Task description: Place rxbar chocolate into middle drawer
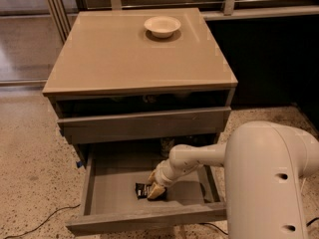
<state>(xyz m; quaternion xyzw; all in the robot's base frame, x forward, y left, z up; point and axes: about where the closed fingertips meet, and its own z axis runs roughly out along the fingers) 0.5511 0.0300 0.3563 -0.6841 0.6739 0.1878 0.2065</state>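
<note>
The middle drawer (99, 183) is pulled open below the grey drawer front. The rxbar chocolate (142, 190), in a black wrapper with white lettering, lies flat on the drawer's grey floor near the front middle. My gripper (156, 190) reaches down into the drawer and sits at the bar's right end, touching or overlapping it. The bar's right part is hidden by the gripper. The white forearm (199, 158) runs from the gripper up to the right.
A cream-white bowl (162, 26) stands at the back of the cabinet top (124, 59). The upper drawer front (144, 124) is nearly closed. My large white arm body (271, 183) fills the lower right. A cable (45, 218) lies on the speckled floor at left.
</note>
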